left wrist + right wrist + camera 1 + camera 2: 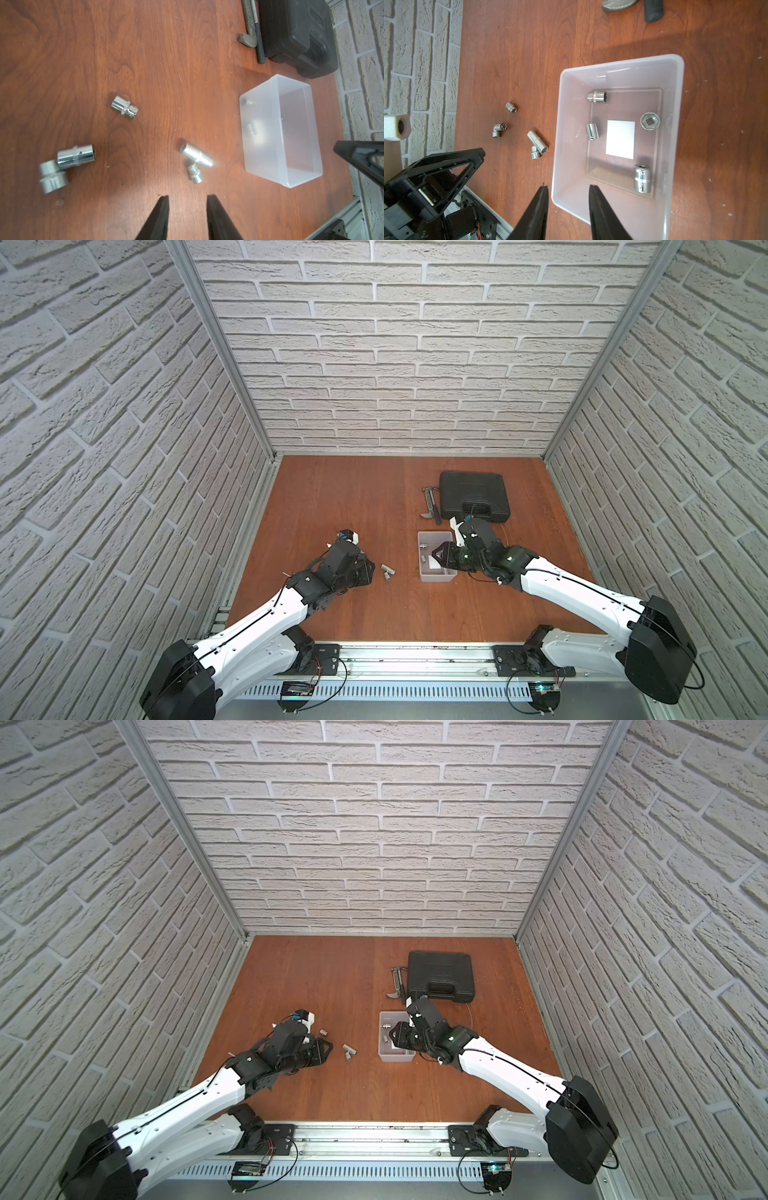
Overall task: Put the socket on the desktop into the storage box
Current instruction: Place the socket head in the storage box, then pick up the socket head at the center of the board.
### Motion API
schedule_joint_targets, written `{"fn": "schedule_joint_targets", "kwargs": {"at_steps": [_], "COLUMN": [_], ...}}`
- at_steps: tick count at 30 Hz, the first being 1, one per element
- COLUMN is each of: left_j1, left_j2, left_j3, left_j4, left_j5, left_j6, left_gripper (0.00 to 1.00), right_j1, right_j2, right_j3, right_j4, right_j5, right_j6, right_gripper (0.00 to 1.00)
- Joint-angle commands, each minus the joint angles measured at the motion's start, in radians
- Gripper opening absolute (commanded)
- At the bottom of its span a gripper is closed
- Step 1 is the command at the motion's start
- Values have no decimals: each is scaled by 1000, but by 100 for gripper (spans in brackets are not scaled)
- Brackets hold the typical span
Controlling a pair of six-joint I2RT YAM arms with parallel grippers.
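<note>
Several chrome sockets lie on the reddish-brown desktop (pixel 374 510). A long socket (pixel 196 155) touches a small one (pixel 196 175) just ahead of my left gripper (pixel 188 196), which is open and empty, low over the wood. Further off lie a lone socket (pixel 124 108) and a touching pair (pixel 75 156). The translucent storage box (pixel 620 62) holds several sockets, among them one (pixel 642 178) near its white floor square (pixel 620 139). My right gripper (pixel 568 187) hangs open and empty over the box's near corner, one finger outside the wall and one over the inside.
A black handled tool case (pixel 473 493) sits behind the box, with a hammer-like tool (pixel 432 506) lying beside it. Brick-patterned walls close in the desktop on three sides. In both top views the two arms reach in from the front rail.
</note>
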Motion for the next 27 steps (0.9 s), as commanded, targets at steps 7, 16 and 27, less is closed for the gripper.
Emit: {"fn": "schedule_joint_targets", "kwargs": {"at_steps": [7, 16, 27], "left_j1": [-16, -99, -146], "left_j2": [10, 79, 144], "left_j3": [-14, 17, 75], "left_j4": [19, 18, -64], "left_j5": [-20, -79, -172], "left_j6": [-4, -2, 15], "left_gripper": [36, 35, 35], "right_j1": [92, 115, 118], "right_j2": [-4, -4, -18], "right_j3": [76, 80, 82], "right_j4": [-16, -16, -30], "right_j5": [86, 103, 106], "right_j6": [-52, -62, -74], "right_gripper": [34, 26, 20]}}
